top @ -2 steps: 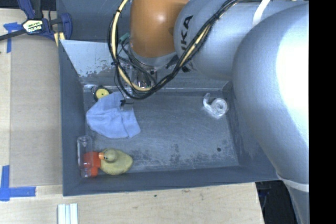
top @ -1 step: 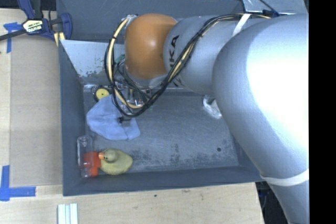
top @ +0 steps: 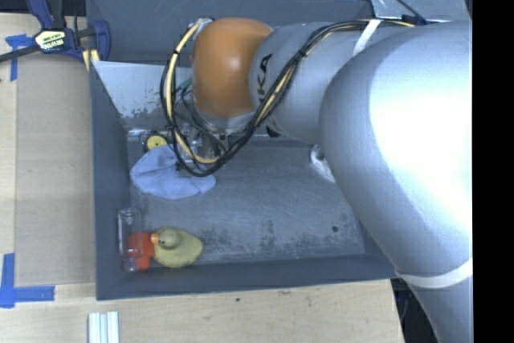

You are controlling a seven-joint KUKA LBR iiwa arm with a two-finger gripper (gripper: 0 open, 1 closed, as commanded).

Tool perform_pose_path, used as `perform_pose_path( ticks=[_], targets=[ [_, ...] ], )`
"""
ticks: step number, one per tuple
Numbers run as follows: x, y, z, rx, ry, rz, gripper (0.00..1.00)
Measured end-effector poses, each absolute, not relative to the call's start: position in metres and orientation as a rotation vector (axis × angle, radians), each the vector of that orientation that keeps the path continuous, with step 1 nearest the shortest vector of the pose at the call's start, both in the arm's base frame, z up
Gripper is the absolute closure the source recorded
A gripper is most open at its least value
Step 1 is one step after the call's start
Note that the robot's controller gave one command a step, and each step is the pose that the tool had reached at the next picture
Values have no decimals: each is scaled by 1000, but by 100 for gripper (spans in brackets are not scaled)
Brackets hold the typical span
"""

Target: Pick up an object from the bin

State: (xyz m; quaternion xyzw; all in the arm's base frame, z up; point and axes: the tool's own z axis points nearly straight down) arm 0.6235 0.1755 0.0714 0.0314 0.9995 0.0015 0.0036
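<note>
The gripper (top: 197, 145) hangs low over a crumpled blue cloth (top: 170, 177) by the bin's (top: 273, 205) left wall; whether it is open or holding anything I can't tell, so I'd judge this the approach, with a firm closing next.

We find a cloth (top: 170, 178) in the left part of the bin (top: 281, 209), with the gripper (top: 197, 147) above its far right edge. In the near left corner a duck (top: 178, 248) lies just right of a small container (top: 133, 251).

Silver arm (top: 385, 116) reaching in from right, orange wrist cover (top: 229, 64), looped cables (top: 172, 92), hand (top: 201, 147) low beneath it
</note>
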Motion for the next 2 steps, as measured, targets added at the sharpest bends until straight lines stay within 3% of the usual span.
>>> perform_pose_path(
  ticks=[1, 2],
  targets=[
    [623, 175, 71, 99, 3133, 5, 100],
    [613, 173, 163, 117, 3134, 4, 100]
  ],
)
